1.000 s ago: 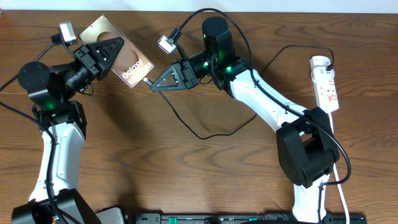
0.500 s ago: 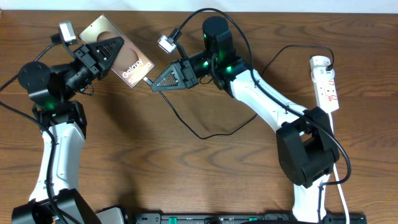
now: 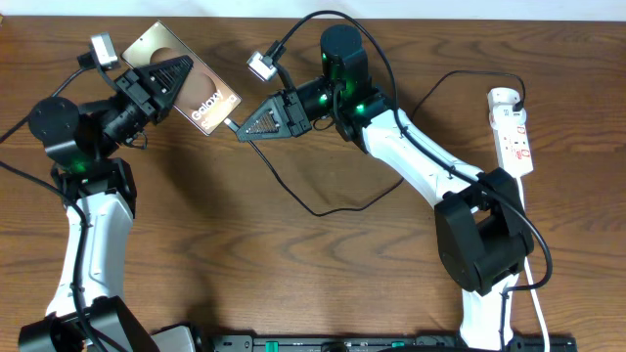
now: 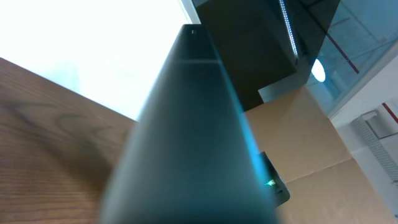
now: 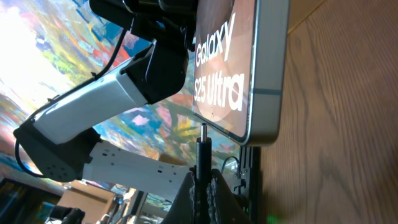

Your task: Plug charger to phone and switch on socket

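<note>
The phone [image 3: 210, 101], bronze-brown with white "Galaxy" lettering, is held tilted above the table at the upper left. My left gripper [image 3: 181, 72] is shut on its upper half. In the left wrist view the phone [image 4: 186, 137] is a dark blur that fills the middle of the frame and hides the fingers. My right gripper [image 3: 242, 134] is shut on the charger's connector [image 5: 203, 146]. The metal tip stands just below the phone's bottom edge [image 5: 264, 134], left of the frame's middle. The black charger cable [image 3: 323, 212] loops across the table to the white socket [image 3: 513, 137] at the far right.
The socket's white lead [image 3: 533, 284] runs down the right side past the right arm's base [image 3: 479, 244]. A small white camera [image 3: 260, 67] sticks out above the right gripper. Bare wooden table lies in the middle and front.
The phone and my left gripper have shifted slightly up and to the left. My right gripper followed with the connector tip, staying at the phone's lower edge.
</note>
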`<state>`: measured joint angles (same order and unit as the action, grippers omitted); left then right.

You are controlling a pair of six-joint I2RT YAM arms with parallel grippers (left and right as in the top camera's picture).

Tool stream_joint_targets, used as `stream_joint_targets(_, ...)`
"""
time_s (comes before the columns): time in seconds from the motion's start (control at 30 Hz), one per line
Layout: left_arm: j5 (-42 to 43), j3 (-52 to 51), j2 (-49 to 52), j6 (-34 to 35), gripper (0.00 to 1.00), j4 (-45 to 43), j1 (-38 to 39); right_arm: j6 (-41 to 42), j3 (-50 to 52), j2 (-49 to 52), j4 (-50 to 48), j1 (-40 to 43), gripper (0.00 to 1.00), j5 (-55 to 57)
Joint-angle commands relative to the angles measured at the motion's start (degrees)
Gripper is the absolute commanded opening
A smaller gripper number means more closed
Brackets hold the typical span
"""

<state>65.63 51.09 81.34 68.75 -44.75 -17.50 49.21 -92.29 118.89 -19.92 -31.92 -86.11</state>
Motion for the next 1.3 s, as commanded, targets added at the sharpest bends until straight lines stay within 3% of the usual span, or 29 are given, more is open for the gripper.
stream_joint_targets(0.0,3.02,0.39,-0.09,-1.18,0.07,-0.35,0.98,0.48,-1.05,-0.04,-0.48,0.00,0.01,4.50)
stream_joint_targets(0.27,-1.55,0.39,-0.07,0.11,0.07,1.49,0.92,0.44,-1.05,-0.04,-0.46,0.07,0.01,2.67)
stream_joint_targets(1.27,-1.84,0.39,-0.04,5.70,0.07,1.38,-1.25,-0.63,-1.03,0.02,-0.42,0.55,0.01,1.70)
